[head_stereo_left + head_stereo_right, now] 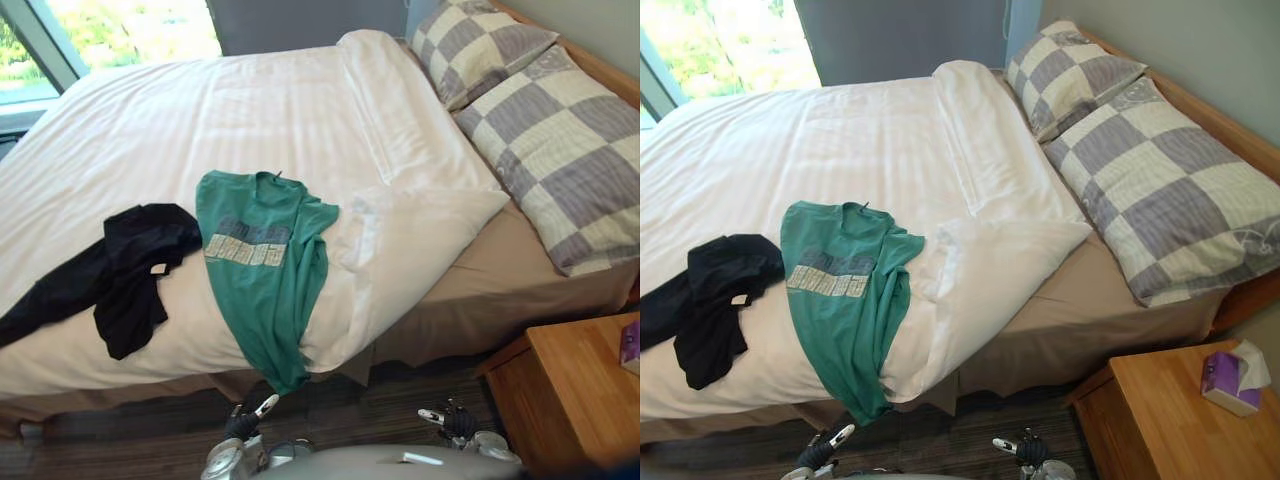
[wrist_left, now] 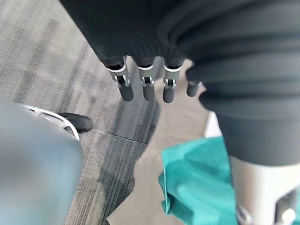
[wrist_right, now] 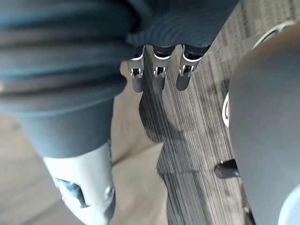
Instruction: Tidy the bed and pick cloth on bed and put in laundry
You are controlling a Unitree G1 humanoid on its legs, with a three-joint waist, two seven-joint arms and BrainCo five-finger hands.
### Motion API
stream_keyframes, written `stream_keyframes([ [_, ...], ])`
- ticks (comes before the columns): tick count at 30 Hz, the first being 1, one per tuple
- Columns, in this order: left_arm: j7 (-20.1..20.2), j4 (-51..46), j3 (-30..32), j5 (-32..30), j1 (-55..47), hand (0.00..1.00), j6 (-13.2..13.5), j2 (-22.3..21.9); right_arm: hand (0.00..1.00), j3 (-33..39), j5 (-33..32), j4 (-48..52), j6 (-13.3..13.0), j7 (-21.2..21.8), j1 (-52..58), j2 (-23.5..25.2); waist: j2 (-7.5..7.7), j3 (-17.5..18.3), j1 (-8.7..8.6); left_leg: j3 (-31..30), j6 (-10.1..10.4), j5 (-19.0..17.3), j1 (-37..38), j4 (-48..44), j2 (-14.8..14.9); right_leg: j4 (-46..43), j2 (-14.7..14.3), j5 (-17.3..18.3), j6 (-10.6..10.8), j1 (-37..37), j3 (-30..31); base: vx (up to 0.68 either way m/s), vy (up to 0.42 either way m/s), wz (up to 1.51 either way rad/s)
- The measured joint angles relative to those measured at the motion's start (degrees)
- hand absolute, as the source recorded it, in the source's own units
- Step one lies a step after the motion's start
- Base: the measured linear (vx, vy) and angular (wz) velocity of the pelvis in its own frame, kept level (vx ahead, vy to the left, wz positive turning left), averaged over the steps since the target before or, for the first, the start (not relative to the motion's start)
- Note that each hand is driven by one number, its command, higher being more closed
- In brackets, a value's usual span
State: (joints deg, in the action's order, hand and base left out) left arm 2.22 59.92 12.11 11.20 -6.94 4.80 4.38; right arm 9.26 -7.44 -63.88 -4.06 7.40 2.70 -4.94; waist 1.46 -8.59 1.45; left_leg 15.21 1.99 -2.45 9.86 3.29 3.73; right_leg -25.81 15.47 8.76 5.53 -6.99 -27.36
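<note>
Left eye view, nothing picked yet: teal cotton T-shirt over near edge of white bed, crumpled black garment beside. Left hand, right hand low, fingers straight, empty. Next, probably grab tee.

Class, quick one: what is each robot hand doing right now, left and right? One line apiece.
Left robot hand: open, fingers straight, holding nothing.
Right robot hand: open, fingers straight, holding nothing.

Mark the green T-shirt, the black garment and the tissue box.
green T-shirt (image 1: 265, 290), left eye view, body below the print.
black garment (image 1: 130, 282), left eye view, its bunched middle.
tissue box (image 1: 1221, 380), right eye view, purple side.
</note>
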Motion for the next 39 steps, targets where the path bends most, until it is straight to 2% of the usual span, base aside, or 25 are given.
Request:
stream_keyframes([
  [2, 1.4, 0.1, -1.8, -2.1, 0.4, 0.00, -1.6, 2.3, 0.00, 1.8, -2.1, 0.7, -0.1, -0.6, 0.2, 0.8, 0.94, -0.6, -1.18, -3.3, -0.9, 0.3, 1.4, 0.3, -0.6, -15.0, 3.6, -4.2, -0.1, 6.5, 5.2, 0.03, 0.043, 0.76],
  [3, 1.6, 0.1, -2.3, -2.5, 0.5, 0.00, -2.2, 3.0, 0.00, 2.3, -2.6, 0.9, -0.1, -0.8, 0.5, 1.2, 1.07, -0.6, -1.52, -3.5, -1.0, 0.4, 1.4, 0.3, -0.3, -15.7, 3.2, -3.0, -0.1, 7.1, 6.9, 0.06, 0.011, 0.72],
  [4, 1.6, 0.3, -2.8, -3.5, 0.6, 0.00, -3.4, 3.5, 0.00, 2.5, -2.7, 1.2, -0.2, -0.8, 0.6, 1.7, 1.19, -0.5, -1.49, -4.6, -1.0, 0.4, 1.3, 0.2, 0.5, -12.5, 1.4, 0.8, 0.3, 7.5, 9.3, 0.06, 0.019, 0.54],
  [5, 1.6, 0.9, -2.9, -3.6, 0.9, 0.00, -4.5, 3.6, 0.00, 2.6, -3.7, 1.2, -0.2, -0.7, 0.6, 2.0, 1.08, -0.6, -1.34, -5.0, -0.9, 0.4, 1.2, 0.2, 1.2, -6.7, -0.4, 1.2, 0.1, 7.4, 9.6, 0.04, 0.016, 0.39],
  [6, 1.5, 1.1, -2.9, -3.6, 1.1, 0.00, -5.1, 3.7, 0.00, 2.8, -4.7, 1.1, -0.2, -0.7, 0.6, 2.4, 1.07, -0.6, -1.19, -5.1, -0.7, 0.4, 1.2, 0.3, 1.5, -3.2, -1.3, 0.7, 0.1, 7.3, 9.9, 0.05, -0.025, 0.21],
  [7, 1.3, 1.1, -2.8, -3.6, 1.1, 0.00, -6.4, 4.0, 0.00, 3.5, -7.2, 1.1, -0.2, -0.7, 0.8, 3.0, 1.32, -0.5, -1.10, -5.5, -0.2, 0.3, 1.2, 0.3, 1.5, 4.5, -3.3, -4.2, -0.1, 6.7, 11.2, 0.06, -0.093, 0.12],
  [8, 0.9, 1.7, -2.7, -3.6, 1.2, 0.00, -7.3, 3.9, 0.00, 4.1, -9.9, 1.1, -0.1, -0.9, 1.7, 3.2, 1.52, 0.3, -1.41, -5.6, 0.3, 0.3, 1.4, 0.9, 1.4, 8.8, -3.9, -5.9, 0.5, 5.1, 11.5, 0.08, -0.134, 0.05],
  [10, 0.2, 2.3, -2.5, -3.6, 1.0, 0.00, -8.0, 3.2, 0.00, 5.0, -12.9, 1.0, 0.1, -1.5, 2.1, 3.0, 0.75, 1.0, -1.22, -4.8, 1.1, 0.7, 2.1, 2.5, 2.1, 13.5, -5.3, -6.4, 0.7, 3.3, 12.3, 0.05, -0.100, -0.18],
  [12, -0.3, 2.4, -0.3, -3.6, 0.6, 0.00, -8.3, 2.3, 0.00, 5.4, -16.9, 1.0, 1.4, -3.9, 2.1, 3.0, 0.18, 1.0, -1.03, -2.7, 1.6, 0.6, 2.3, 2.6, 2.3, 18.6, -6.2, -6.4, 0.7, 1.6, 12.5, -0.01, -0.090, -0.45],
  [16, -0.7, 2.4, 2.3, -3.5, -0.3, 0.00, -8.3, 1.4, 0.00, 6.4, -22.2, 1.1, 2.4, -9.7, 2.9, 3.1, -0.15, 1.8, -1.00, 0.1, 2.5, 0.5, 3.5, 2.7, 2.7, 23.1, -7.3, -6.3, 0.5, -0.4, 13.0, -0.03, -0.088, -0.35],
  [18, -0.7, 2.4, 4.9, -3.8, -0.6, 0.00, -8.4, 1.1, 0.00, 9.3, -23.8, 1.5, 2.4, -14.4, 4.2, 3.1, 0.04, 3.5, -0.80, 1.9, 2.9, 0.5, 3.5, 2.8, 3.0, 24.6, -7.7, -6.3, 0.2, -0.6, 13.0, -0.04, -0.044, -0.22],
  [22, 0.5, 2.3, 8.8, -3.7, -0.9, 0.00, -9.2, 0.5, 0.00, 15.2, -20.4, 5.2, 1.1, -20.9, 5.9, 1.5, 0.42, 5.1, -0.90, 6.2, 3.6, 0.0, 3.4, 2.8, 3.6, 25.9, -7.6, -7.0, -0.2, -0.7, 12.8, -0.06, -0.005, -0.07],
  [24, 1.8, 1.9, 11.1, -3.7, -1.2, 0.00, -9.3, 0.6, 0.00, 20.0, -18.5, 11.0, -0.3, -23.2, 6.0, -2.1, 0.90, 5.4, -1.11, 10.8, 3.9, 0.2, 3.4, 2.7, 4.1, 26.1, -7.1, -7.1, 0.0, -0.8, 12.2, -0.03, 0.024, 0.14],
  [25, 2.2, 1.8, 11.4, -3.7, -1.5, 0.00, -9.3, 0.7, 0.00, 21.0, -17.8, 12.8, -0.6, -23.6, 5.7, -3.5, 1.01, 5.6, -1.13, 11.2, 3.9, 0.2, 3.4, 2.7, 4.1, 26.2, -7.1, -7.4, 0.2, -0.8, 12.2, 0.00, 0.000, 0.00],
  [29, 4.4, 0.9, 14.7, -3.4, -4.9, 0.00, -9.1, 1.7, 0.00, 25.0, -12.5, 26.6, -3.5, -23.4, -1.3, -15.5, 2.34, 7.5, -2.04, 12.1, 4.3, 0.2, 3.2, 2.7, 3.9, 27.1, -7.0, -8.0, 0.4, -0.6, 12.4, 0.01, 0.017, -0.06],
  [30, 4.6, 0.8, 14.8, -3.3, -5.3, 0.00, -9.0, 1.7, 0.00, 25.1, -11.1, 28.6, -4.0, -23.1, -2.5, -17.8, 2.48, 7.8, -2.04, 12.1, 4.3, 0.1, 3.1, 2.7, 3.9, 27.1, -7.1, -8.0, 0.4, -0.5, 12.4, 0.06, -0.009, -0.01],
  [32, 5.3, 0.9, 13.9, -2.6, -6.6, 0.00, -8.9, 1.7, 0.00, 23.9, -6.8, 32.0, -5.2, -21.2, -8.8, -26.4, 2.69, 8.5, -2.02, 12.1, 4.1, 0.3, 3.1, 2.7, 4.0, 27.3, -7.2, -8.0, 0.4, -0.5, 12.3, 0.06, -0.014, 0.01],
  [33, 5.5, 0.9, 11.9, -1.5, -7.0, 0.00, -8.8, 1.9, 0.00, 21.6, -3.5, 32.1, -5.3, -19.5, -13.5, -31.6, 2.80, 8.7, -1.89, 12.0, 4.1, 0.3, 3.0, 2.6, 3.9, 27.4, -7.3, -8.0, 0.4, -0.5, 12.2, 0.05, -0.011, 0.06],
  [35, 5.5, 0.9, 7.8, -0.8, -7.1, 0.00, -8.8, 2.3, 0.00, 16.9, -1.3, 33.8, -5.6, -16.5, -18.9, -36.6, 2.63, 8.8, -1.86, 10.5, 4.0, 0.7, 2.5, 2.7, 3.6, 27.7, -7.2, -8.0, 0.4, -0.6, 11.3, 0.05, -0.022, 0.18],
  [37, 5.3, 0.8, 4.2, -0.5, -7.1, 0.00, -8.6, 3.5, 0.00, 13.6, 0.4, 40.1, -5.6, -15.2, -21.2, -36.3, 3.17, 8.8, -1.91, 9.2, 3.9, 1.1, 1.7, 2.5, 3.7, 27.9, -7.4, -8.0, 0.4, -0.5, 10.5, 0.03, -0.031, 0.27],
  [39, 4.9, 0.0, 1.1, 0.8, -7.3, 0.00, -8.2, 4.0, 0.00, 9.2, 2.8, 49.3, -5.0, -13.6, -21.2, -31.5, 2.81, 8.6, -1.64, 8.4, 3.8, 1.2, 1.5, 2.3, 3.5, 27.9, -7.3, -8.0, 0.4, -0.4, 9.9, 0.05, -0.017, 0.20],
])
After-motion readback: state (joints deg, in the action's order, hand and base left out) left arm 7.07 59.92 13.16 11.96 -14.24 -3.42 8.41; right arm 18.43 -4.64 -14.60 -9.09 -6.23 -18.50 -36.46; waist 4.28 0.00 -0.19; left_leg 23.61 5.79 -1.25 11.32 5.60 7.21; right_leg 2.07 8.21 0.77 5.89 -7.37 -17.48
